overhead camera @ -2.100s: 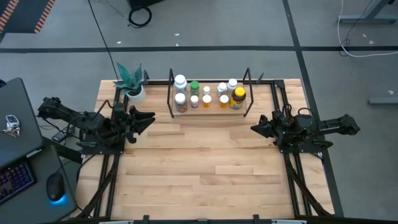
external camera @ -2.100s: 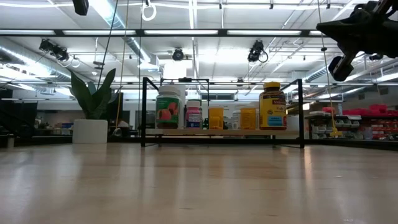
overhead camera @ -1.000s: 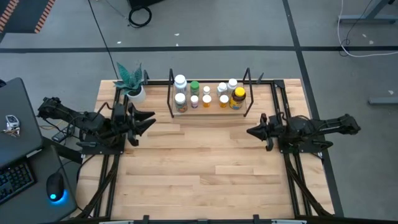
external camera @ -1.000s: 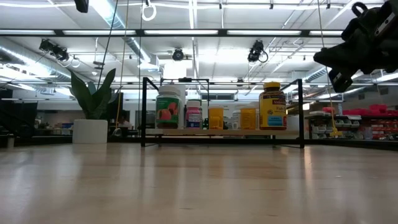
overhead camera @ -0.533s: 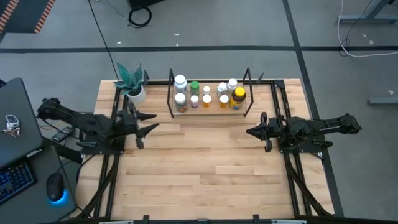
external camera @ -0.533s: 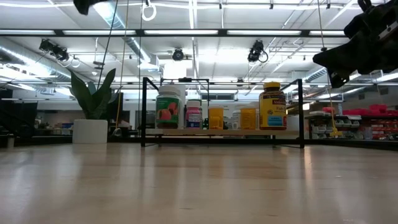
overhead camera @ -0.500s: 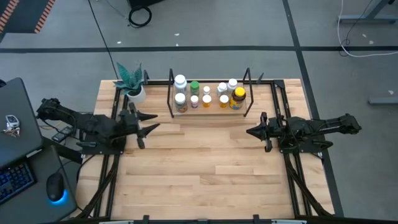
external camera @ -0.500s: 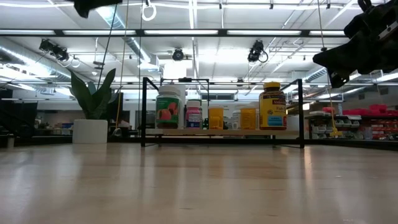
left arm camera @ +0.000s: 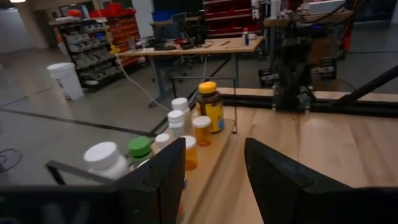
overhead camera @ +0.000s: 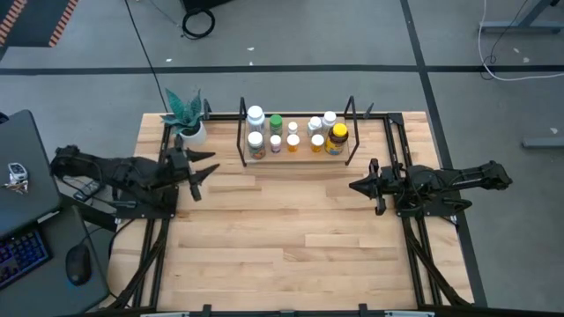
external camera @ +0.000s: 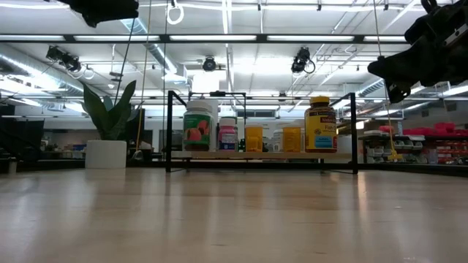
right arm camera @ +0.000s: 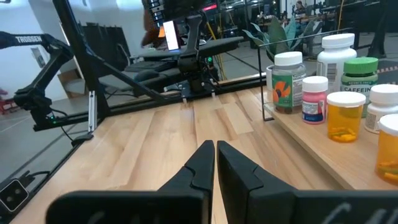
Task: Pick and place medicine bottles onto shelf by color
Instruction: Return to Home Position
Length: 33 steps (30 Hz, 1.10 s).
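I see one table [overhead camera: 291, 238], one shelf [overhead camera: 241, 134] at its far edge, two raised grippers, the left gripper [overhead camera: 210, 164] spread and the right gripper [overhead camera: 352, 187] pinched empty as the wrist views show, and ten medicine bottles [overhead camera: 293, 132] on the shelf, countable only from above.

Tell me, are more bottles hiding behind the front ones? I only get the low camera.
Observer: Yes. From above, a second row stands behind them, and it includes a green-capped bottle you can't see.
Operator: Is the right claw holding anything?
Observer: No. The right gripper is shut on nothing and sits apart from the right end of the shelf.
Operator: And the left claw?
Observer: The left gripper is open and empty. From above it hangs close to the plant.
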Tool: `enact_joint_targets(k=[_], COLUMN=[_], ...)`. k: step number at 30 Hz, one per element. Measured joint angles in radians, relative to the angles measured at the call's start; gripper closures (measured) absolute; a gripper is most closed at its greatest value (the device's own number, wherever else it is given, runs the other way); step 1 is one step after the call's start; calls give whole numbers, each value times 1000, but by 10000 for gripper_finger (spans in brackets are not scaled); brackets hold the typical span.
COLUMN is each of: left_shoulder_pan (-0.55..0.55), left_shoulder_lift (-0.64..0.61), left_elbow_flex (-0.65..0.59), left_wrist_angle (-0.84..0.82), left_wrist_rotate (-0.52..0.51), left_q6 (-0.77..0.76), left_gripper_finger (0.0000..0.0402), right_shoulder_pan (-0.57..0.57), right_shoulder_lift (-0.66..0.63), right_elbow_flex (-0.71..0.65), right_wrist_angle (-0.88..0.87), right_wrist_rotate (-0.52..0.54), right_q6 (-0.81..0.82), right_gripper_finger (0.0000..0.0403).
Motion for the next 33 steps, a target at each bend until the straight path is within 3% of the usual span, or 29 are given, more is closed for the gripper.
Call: enact_joint_targets(k=[11, 18, 25, 33], left_shoulder_pan=[13, 13, 13, 14], left_shoulder_lift=[-153, -270, -337, -367], left_elbow_flex=[-11, -268, -507, -571], left_wrist_angle=[-121, 129, 445, 424], left_wrist_rotate=[23, 104, 69, 12], left_q6=[-16, -94, -121, -192], left_gripper_finger=[230, 230, 230, 230], right_shoulder_pan=[0, 0, 0, 0], right_shoulder_lift=[0, 0, 0, 0], right_elbow_flex=[0, 0, 0, 0], right_wrist_angle=[0, 0, 0, -1], right_wrist_rotate=[0, 0, 0, 0], right_q6=[0, 0, 1, 1], right_gripper_finger=[378, 378, 376, 376])
